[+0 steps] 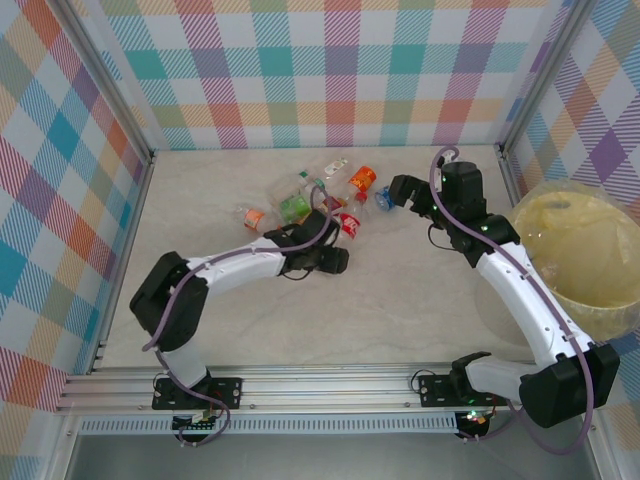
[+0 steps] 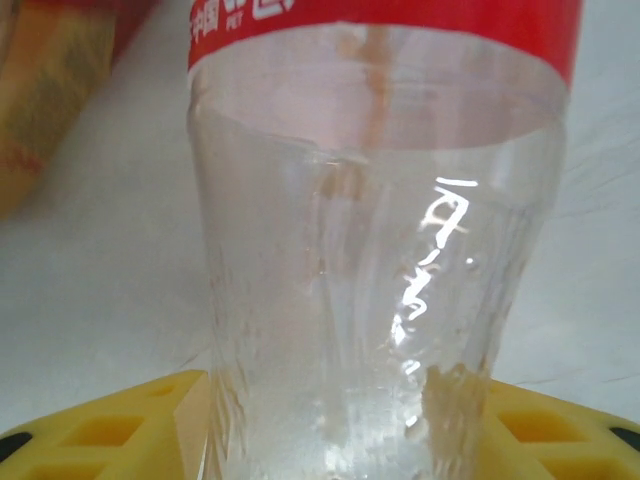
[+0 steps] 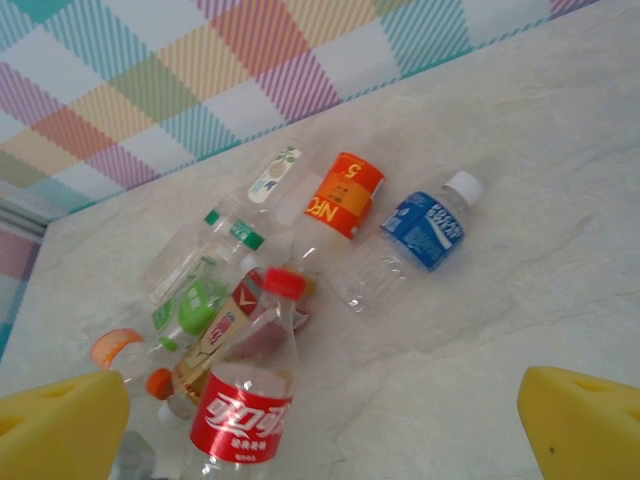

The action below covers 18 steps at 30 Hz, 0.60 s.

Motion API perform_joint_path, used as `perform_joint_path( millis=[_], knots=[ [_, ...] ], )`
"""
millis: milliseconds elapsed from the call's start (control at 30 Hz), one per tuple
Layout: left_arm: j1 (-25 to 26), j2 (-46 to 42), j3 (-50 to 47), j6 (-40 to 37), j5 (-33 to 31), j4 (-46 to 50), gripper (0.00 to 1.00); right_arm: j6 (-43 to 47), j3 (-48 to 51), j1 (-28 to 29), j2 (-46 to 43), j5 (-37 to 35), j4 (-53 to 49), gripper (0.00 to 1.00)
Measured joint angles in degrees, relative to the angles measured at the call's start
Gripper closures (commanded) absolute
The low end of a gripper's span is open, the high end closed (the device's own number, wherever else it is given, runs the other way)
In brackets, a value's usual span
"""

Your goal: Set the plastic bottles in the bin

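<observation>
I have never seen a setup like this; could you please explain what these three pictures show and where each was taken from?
These are two robot arms bolted to a table. The overhead picture looks down from behind them; the other two come from cameras on each wrist. A pile of plastic bottles lies mid-table, and a pale-yellow bin stands at the right. The left gripper grips a clear red-labelled bottle by its lower end. The right gripper is open, empty, facing the pile.
</observation>
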<state>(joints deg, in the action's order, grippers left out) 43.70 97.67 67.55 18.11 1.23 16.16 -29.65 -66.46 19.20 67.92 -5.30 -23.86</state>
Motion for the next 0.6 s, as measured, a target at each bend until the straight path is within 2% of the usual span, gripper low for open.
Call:
perform_joint_path(
  millis=[200,400,600],
  knots=[
    [-3.32,-4.57,0.22,0.55,11.63,-6.4,0.73,-2.05,-0.13,-0.35,0.35,8.44,1.95,0.0],
    [-3.93,-4.85,1.01,2.51,22.77,-12.39,0.73,-5.73,-0.39,-0.81,2.32,18.95,5.6,0.0],
    [-4.15,-4.85,1.05,6.25,31.74,-19.3,0.73,-7.56,-0.68,-0.81,3.43,22.58,6.62,0.0]
  ],
)
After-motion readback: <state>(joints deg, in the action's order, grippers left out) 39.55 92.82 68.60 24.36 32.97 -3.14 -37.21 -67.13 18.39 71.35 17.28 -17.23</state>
